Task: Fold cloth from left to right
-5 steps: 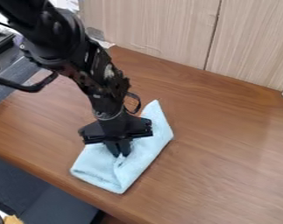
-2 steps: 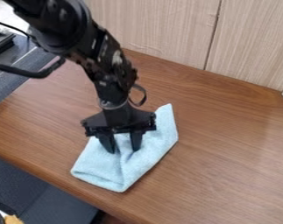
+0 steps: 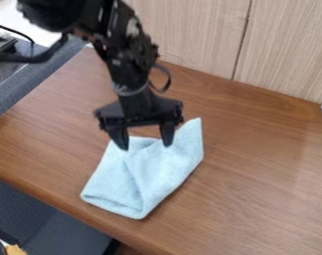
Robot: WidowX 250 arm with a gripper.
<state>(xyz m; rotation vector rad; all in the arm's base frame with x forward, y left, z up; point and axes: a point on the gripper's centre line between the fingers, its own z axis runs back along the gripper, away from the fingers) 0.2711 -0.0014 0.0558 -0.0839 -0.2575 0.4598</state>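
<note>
Cloth (image 3: 156,172) on table (image 3: 263,169), near table's front edge, folded over, somewhat rumpled. Pincer (image 3: 146,146) spread apart, empty, above table. Main fold looks done; at most, smoothing creases and squaring uneven edges left.

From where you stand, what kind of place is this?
Maybe an office or a workroom. I can see a wooden table, a plain wood-patterned panel behind it, and a dark robot gripper over a blue cloth.

Open tabletop (image 3: 269,169) flanks the cloth (image 3: 156,172); upright panels (image 3: 196,37) beyond block passage.
</note>
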